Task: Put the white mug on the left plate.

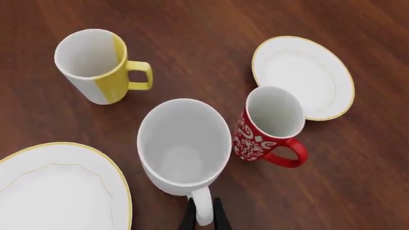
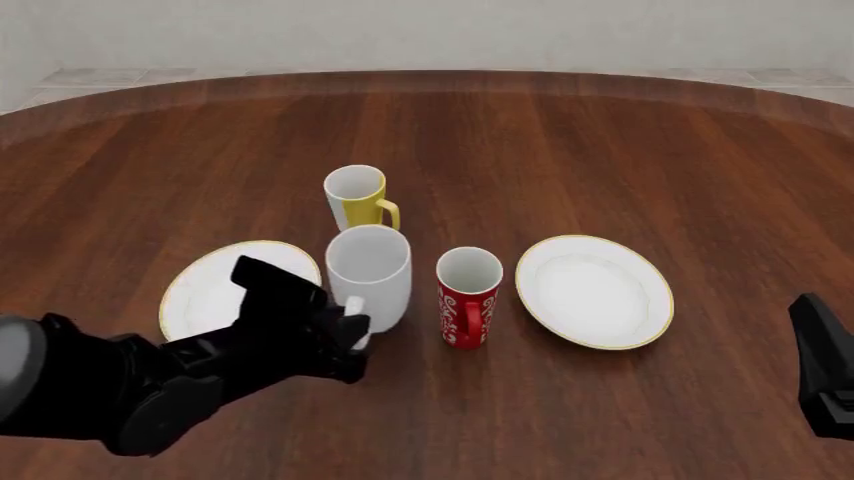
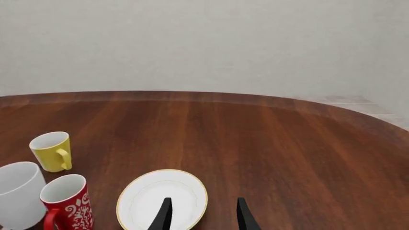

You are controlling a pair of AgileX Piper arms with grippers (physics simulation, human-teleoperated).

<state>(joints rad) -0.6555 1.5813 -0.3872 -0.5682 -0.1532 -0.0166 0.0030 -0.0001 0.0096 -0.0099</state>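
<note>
The tall white mug (image 2: 370,272) (image 1: 184,143) (image 3: 18,194) stands upright between the left plate (image 2: 203,292) (image 1: 57,189) and the red mug. My left gripper (image 1: 204,218) (image 2: 350,335) is shut on the white mug's handle, its black fingers (image 1: 219,216) pressing either side of the loop. The left plate lies flat just left of the mug, partly hidden by my left arm in the front view. My right gripper (image 3: 202,214) hangs open and empty over the near right of the table, away from the mugs.
A red patterned mug (image 2: 469,296) (image 1: 268,125) (image 3: 66,201) stands close to the right of the white mug. A yellow-and-white mug (image 2: 358,197) (image 1: 97,64) (image 3: 52,151) stands behind it. The twin plate (image 2: 594,290) (image 1: 303,76) (image 3: 163,200) lies to the right.
</note>
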